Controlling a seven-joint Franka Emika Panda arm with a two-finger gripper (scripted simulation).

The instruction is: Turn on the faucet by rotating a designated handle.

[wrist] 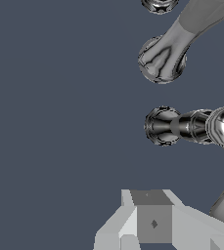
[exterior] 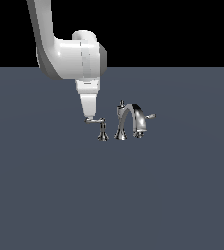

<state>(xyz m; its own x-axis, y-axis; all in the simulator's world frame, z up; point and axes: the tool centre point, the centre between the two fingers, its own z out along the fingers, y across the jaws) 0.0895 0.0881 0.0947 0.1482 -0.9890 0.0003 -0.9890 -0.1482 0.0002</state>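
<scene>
Gripper (exterior: 88, 118) sat at the 9 o'clock tip of the handle (exterior: 100, 126), itself at 9 o'clock of the faucet (exterior: 132, 120) spout; jaw state could not be told; a push at the thin tip risked sliding off before the lever turned

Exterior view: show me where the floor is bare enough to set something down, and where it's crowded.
Bare: the wide floor in front of the faucet, and the stretches out to both sides. Crowded: around the handle, where the end effector sits at the lever's tip, and the narrow gap between handle and spout.
</scene>
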